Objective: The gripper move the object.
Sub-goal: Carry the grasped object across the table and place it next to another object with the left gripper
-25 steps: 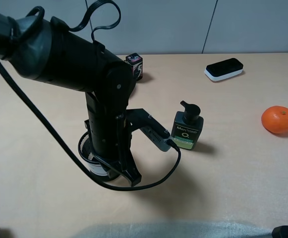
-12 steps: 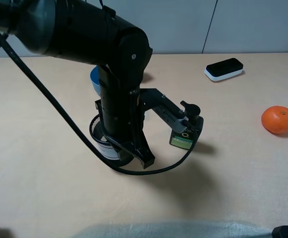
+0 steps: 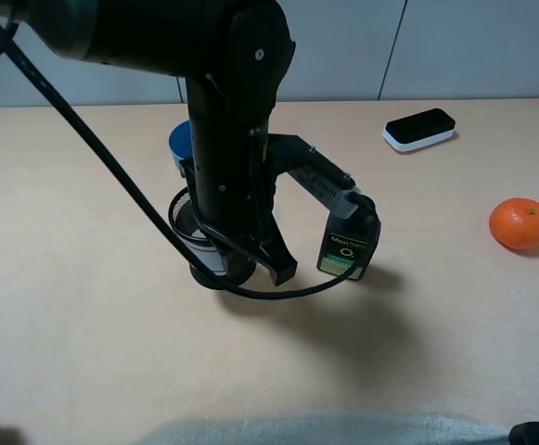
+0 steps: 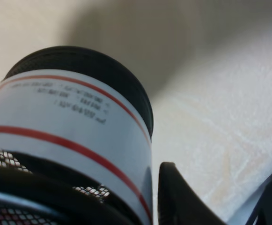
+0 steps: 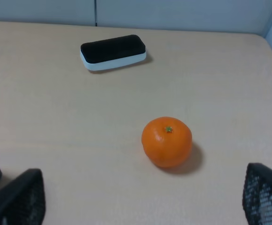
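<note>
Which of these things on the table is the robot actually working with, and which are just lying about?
In the job: black left gripper, gripping the black wire-mesh pen cup with a white band.

Just lying about: round blue bowl; dark pump bottle with a green label; round orange fruit; black-topped white eraser block.

A pale beige, matt tabletop (image 3: 74, 362) fills nearly the whole high view. Along 12 o'clock stands a wall of smooth grey-white panels (image 3: 482, 46), parted by a thin dark seam (image 3: 394, 46) at about 1 o'clock. A blurred whitish strip (image 3: 325, 431) lies at 6 o'clock. The light is soft and even. A diffuse grey shadow (image 3: 362, 324) spreads from the centre toward 5 o'clock.
</note>
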Robot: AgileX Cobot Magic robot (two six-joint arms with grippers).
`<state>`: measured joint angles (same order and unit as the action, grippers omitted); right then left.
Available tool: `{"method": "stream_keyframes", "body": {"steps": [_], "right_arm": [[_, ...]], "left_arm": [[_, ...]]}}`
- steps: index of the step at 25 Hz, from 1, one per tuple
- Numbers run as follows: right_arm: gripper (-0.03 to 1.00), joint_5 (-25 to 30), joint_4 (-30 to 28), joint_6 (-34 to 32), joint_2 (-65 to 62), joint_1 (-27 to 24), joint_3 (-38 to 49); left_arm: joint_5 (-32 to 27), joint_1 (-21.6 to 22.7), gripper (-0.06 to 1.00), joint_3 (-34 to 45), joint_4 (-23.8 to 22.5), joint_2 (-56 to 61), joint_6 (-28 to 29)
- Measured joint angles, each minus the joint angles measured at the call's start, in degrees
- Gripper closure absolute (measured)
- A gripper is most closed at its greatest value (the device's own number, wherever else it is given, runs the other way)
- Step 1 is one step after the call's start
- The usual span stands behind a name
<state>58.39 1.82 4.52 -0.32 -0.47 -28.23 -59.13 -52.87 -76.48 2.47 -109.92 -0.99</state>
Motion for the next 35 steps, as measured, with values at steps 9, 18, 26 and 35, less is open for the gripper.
{"method": "stream_keyframes", "body": {"steps": [9, 18, 26, 35], "right_arm": [[0.33, 0.0, 0.0, 0.0, 0.0, 0.0, 0.0], [0.33, 0.0, 0.0, 0.0, 0.0, 0.0, 0.0], [0.33, 0.0, 0.0, 0.0, 0.0, 0.0, 0.0], [0.33, 0.0, 0.0, 0.0, 0.0, 0.0, 0.0]], "left_arm": [[-4.7, 1.9, 0.85, -7.0, -5.8, 0.9, 2.1], [-5.4, 5.5, 0.85, -10.7, -6.4, 0.9, 2.2], [-5.4, 10.3, 0.85, -12.0, -7.1, 0.9, 2.3], [-4.5, 14.2, 0.85, -12.0, -7.4, 0.4, 2.3]]}}
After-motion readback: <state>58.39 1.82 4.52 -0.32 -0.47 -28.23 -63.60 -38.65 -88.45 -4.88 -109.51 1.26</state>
